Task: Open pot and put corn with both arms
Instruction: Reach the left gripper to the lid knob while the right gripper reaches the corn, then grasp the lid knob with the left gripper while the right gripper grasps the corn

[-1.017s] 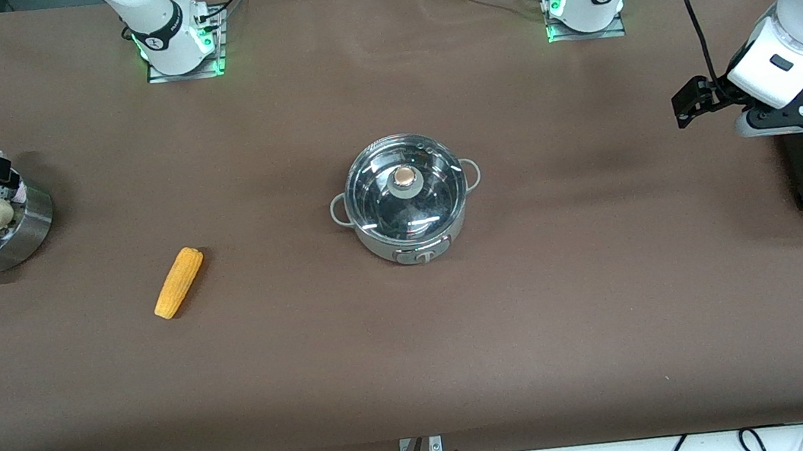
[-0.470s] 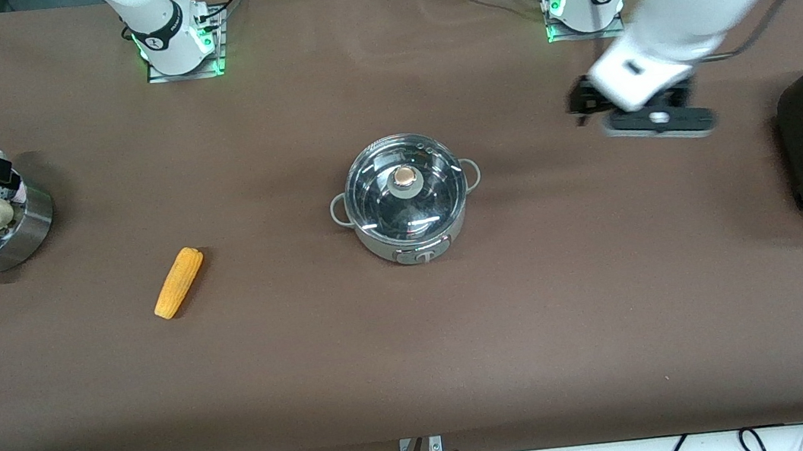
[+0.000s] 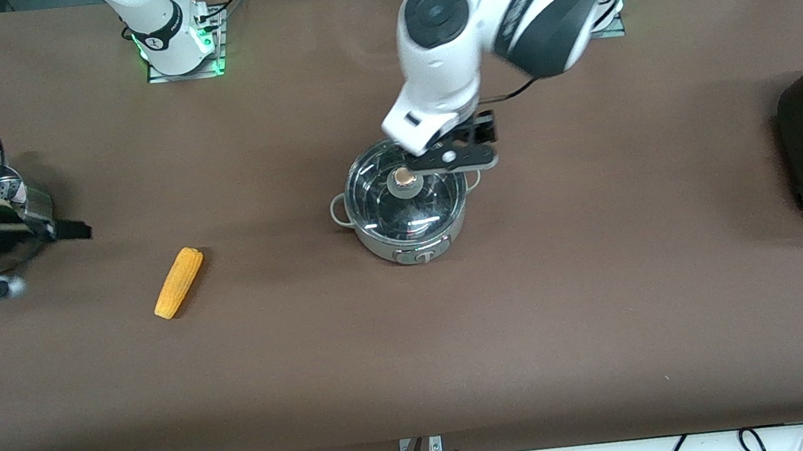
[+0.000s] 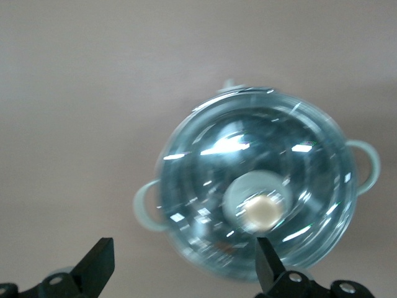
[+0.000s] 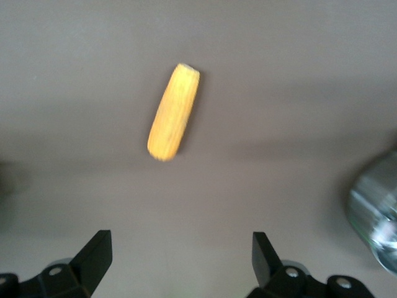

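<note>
Corn (image 3: 179, 283) flat on table, long axis diagonal, well apart from lidded pot (image 3: 406, 202).

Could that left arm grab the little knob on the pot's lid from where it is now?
Probably yes. The left hand is above the pot, open, and the lid's copper knob sits exposed with nothing covering it, though the hand looks slightly off-centre from it.

Corn (image 3: 179, 282) toward right arm's end from pot (image 3: 406, 198)
</note>
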Action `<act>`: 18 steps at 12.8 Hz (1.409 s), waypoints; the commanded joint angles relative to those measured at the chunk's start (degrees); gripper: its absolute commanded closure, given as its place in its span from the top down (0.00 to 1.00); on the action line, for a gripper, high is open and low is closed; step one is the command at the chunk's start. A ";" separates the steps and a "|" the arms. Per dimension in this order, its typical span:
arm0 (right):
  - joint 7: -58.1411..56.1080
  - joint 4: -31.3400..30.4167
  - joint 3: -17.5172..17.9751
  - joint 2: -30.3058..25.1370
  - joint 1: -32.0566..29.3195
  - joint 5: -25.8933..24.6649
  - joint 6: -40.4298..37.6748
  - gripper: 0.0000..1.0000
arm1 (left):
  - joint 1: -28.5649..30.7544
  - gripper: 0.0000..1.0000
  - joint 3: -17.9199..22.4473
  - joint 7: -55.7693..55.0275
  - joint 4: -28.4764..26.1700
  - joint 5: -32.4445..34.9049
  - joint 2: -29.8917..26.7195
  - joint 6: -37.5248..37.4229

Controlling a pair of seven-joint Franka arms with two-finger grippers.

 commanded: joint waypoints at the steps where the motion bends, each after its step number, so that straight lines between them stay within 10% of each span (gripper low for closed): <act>1: 3.81 -1.70 0.58 6.18 0.88 2.45 7.18 1.00 | -0.99 1.00 0.86 -0.91 3.66 -2.28 6.25 6.72; 8: 7.43 -8.48 0.58 15.16 3.87 2.81 26.44 1.00 | -3.81 0.98 0.86 1.46 0.85 -2.28 8.46 7.38; 11: 6.46 -11.55 0.58 16.22 3.78 2.72 30.92 1.00 | -3.02 0.18 0.86 9.98 0.85 -2.54 8.02 5.72; 13: 6.37 -13.22 0.58 16.31 3.70 2.81 32.95 0.98 | -3.02 0.00 0.77 10.00 0.93 -2.63 7.76 4.65; 15: 4.45 -13.41 0.58 16.31 3.78 2.72 32.35 0.10 | -2.67 0.00 1.03 9.74 2.07 -5.42 7.06 2.47; 18: -0.38 -12.70 0.58 15.70 3.61 2.64 29.54 0.00 | 2.41 0.00 1.12 9.91 6.63 -7.56 2.85 -10.59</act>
